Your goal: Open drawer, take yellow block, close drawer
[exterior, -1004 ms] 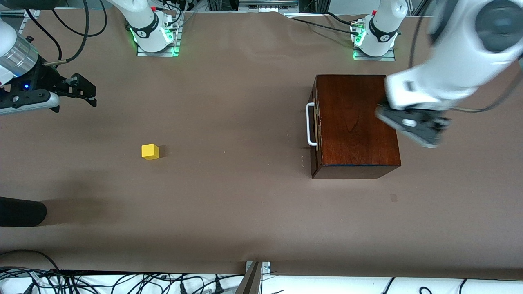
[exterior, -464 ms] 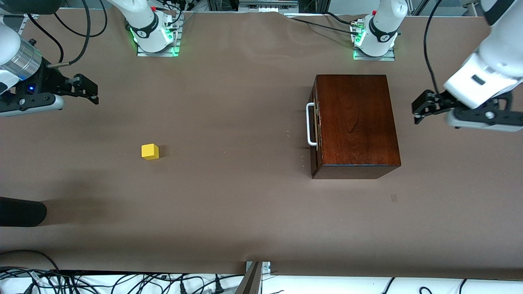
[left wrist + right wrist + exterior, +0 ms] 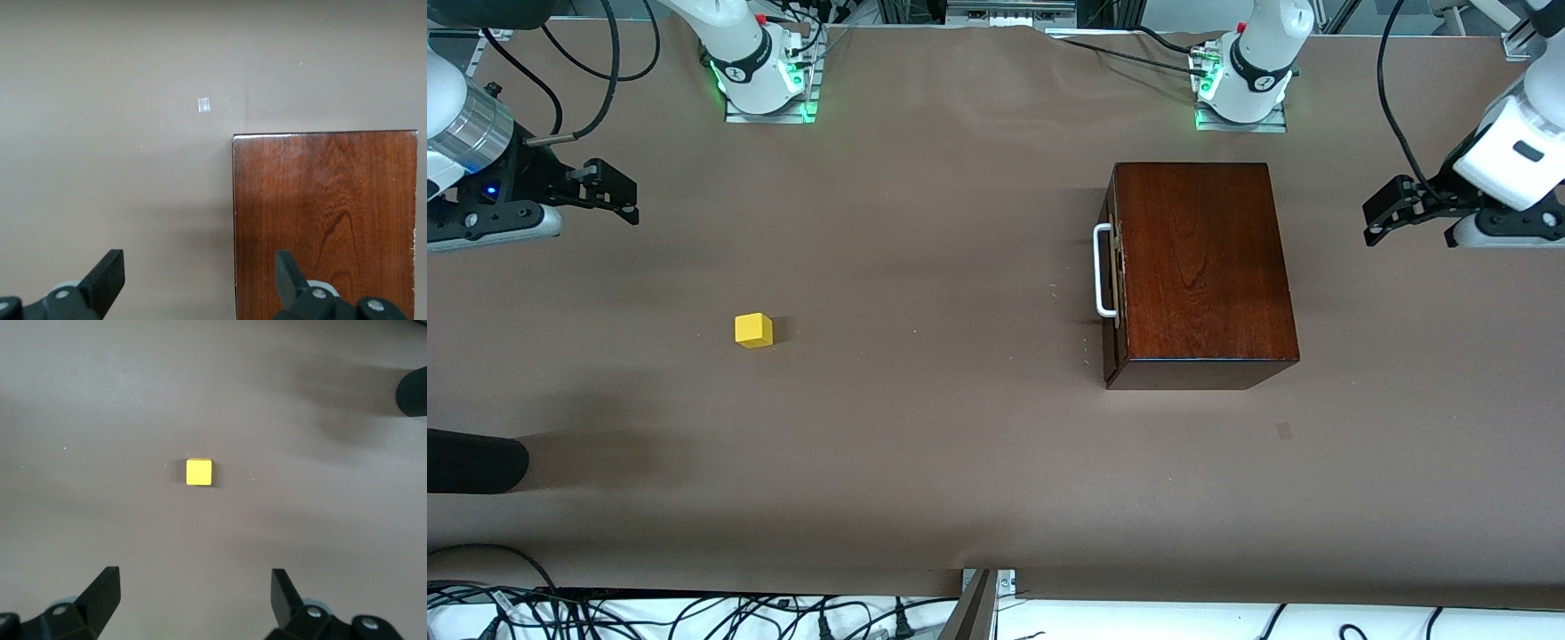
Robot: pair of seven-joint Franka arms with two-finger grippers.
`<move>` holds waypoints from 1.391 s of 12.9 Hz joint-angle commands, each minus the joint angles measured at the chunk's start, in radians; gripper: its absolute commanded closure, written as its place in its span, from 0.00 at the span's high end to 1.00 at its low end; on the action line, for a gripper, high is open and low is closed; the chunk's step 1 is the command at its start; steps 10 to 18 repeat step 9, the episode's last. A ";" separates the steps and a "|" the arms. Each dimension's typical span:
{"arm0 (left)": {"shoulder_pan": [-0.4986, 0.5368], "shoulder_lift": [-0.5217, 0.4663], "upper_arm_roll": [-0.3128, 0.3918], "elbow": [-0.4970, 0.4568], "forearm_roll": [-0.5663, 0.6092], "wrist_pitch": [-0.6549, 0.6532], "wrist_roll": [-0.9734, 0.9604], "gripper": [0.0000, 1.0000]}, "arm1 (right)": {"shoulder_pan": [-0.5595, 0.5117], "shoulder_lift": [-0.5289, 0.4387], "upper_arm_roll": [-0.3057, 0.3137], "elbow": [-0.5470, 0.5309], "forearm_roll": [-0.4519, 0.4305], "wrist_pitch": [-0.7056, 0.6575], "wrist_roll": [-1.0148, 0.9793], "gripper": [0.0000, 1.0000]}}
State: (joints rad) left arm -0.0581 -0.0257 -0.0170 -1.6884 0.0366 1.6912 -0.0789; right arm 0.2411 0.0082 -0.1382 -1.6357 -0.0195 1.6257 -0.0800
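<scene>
The dark reddish-brown wooden box [image 3: 1205, 267] stands toward the left arm's end of the table. Its drawer [image 3: 1110, 293] is shut, and the white loop handle [image 3: 1102, 271] faces the right arm's end. The yellow block [image 3: 753, 330] lies on the bare table toward the right arm's end, also seen as the yellow block [image 3: 199, 472] in the right wrist view. My right gripper [image 3: 624, 196] hovers open over the table, apart from the block; the right gripper [image 3: 195, 597] holds nothing. My left gripper [image 3: 1376, 218] hangs open beside the box, the left gripper [image 3: 200, 280] over the box [image 3: 323, 220] edge.
A black rounded object [image 3: 471, 462] pokes in at the right arm's end, nearer to the front camera than the block. A small pale mark [image 3: 1283, 431] sits on the brown table cover [image 3: 960, 427] near the box. Cables run along the table's front edge.
The left arm has swung off the top of the box out toward its own end of the table. The right gripper has barely shifted. Block and box have not moved.
</scene>
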 commanded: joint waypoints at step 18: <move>0.009 -0.023 -0.012 -0.033 -0.024 0.008 -0.009 1.00 | -0.002 0.007 -0.003 0.023 0.001 -0.024 -0.006 1.00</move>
